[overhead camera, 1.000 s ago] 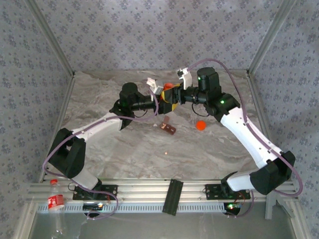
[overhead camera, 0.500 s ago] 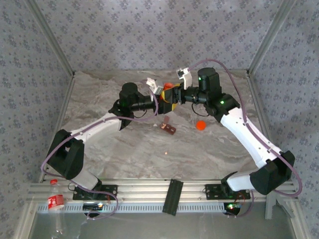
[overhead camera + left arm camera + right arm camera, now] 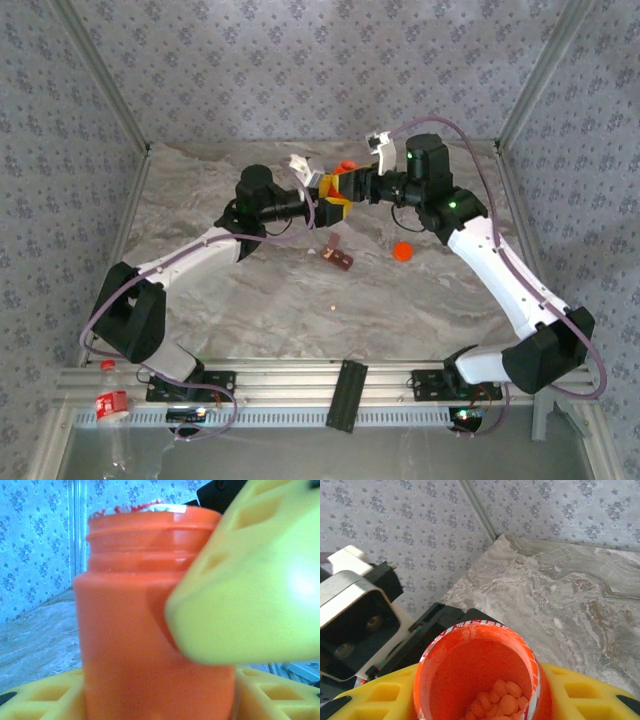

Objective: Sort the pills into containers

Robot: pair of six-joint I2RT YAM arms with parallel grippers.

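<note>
Right tool [image 3: 479,697] clenched on the open orange bottle [image 3: 462,672], pills [image 3: 497,702] inside, held above the surface [image 3: 250,290]. Left tool [image 3: 326,198] brackets the bottle; can't tell if it grips. Containers [image 3: 340,259] lie below, apart. Risk: a loosened grip or a tilt scatters the pills.

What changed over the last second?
The right pincer carried the orange bottle slightly back and right; the left pincer, around the same bottle, appears to be loosening. The orange cap, the containers and the loose pill stayed put.
</note>
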